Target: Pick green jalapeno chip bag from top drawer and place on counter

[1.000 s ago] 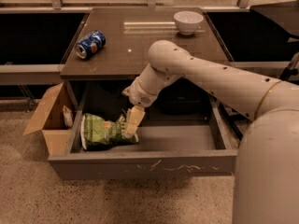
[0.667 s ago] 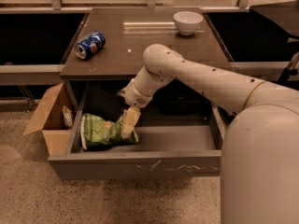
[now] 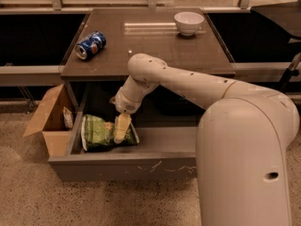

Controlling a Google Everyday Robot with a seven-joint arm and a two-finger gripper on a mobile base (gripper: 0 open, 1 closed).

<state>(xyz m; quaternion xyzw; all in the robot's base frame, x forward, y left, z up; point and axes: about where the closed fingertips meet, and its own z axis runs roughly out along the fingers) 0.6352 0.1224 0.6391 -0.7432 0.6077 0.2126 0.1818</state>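
Observation:
The green jalapeno chip bag lies crinkled in the left part of the open top drawer, below the dark-brown counter. My gripper points down into the drawer and sits over the right end of the bag, touching or nearly touching it. My white arm reaches in from the right and hides the drawer's right part.
A blue soda can lies on its side at the counter's left. A white bowl stands at the back right. An open cardboard box with a small pale packet stands on the floor left of the drawer.
My arm has swung further left and the gripper has come down over the right end of the bag. The bag has not visibly moved.

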